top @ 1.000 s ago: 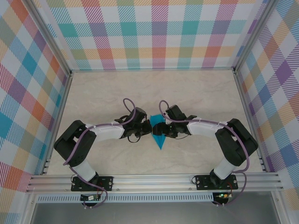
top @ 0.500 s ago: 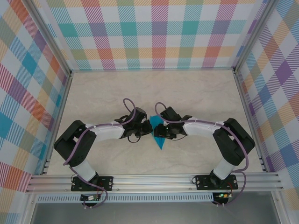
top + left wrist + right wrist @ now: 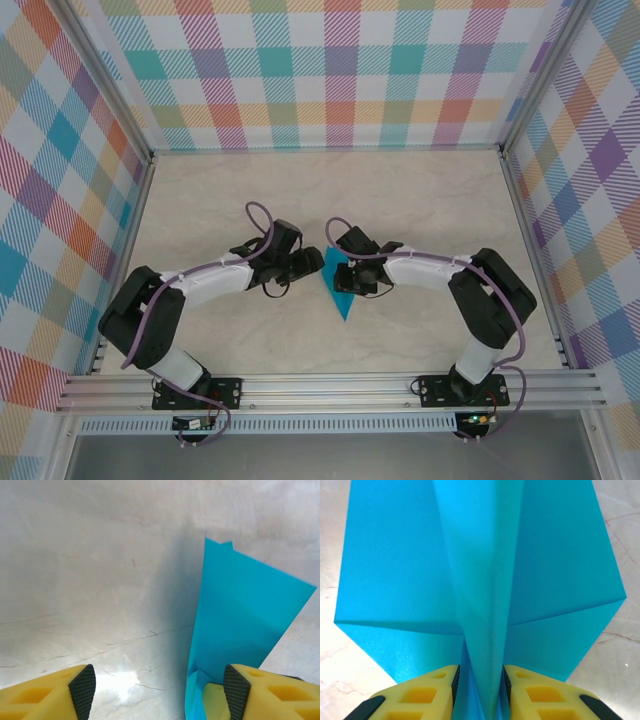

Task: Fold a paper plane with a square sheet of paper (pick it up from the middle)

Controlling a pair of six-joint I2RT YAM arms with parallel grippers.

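I've got the paper plane (image 3: 343, 303) sitting mid-table (image 3: 420, 200) between the two arms. Its long axis runs far-to-near, and the sharp nose is aimed at the near edge, toward the bases. My right gripper (image 3: 480, 682) is part open around the raised centre fold, with the wings fanning out on either side. My left gripper (image 3: 159, 687) is spread wide, one pad just beside the plane's edge and the other over bare table.
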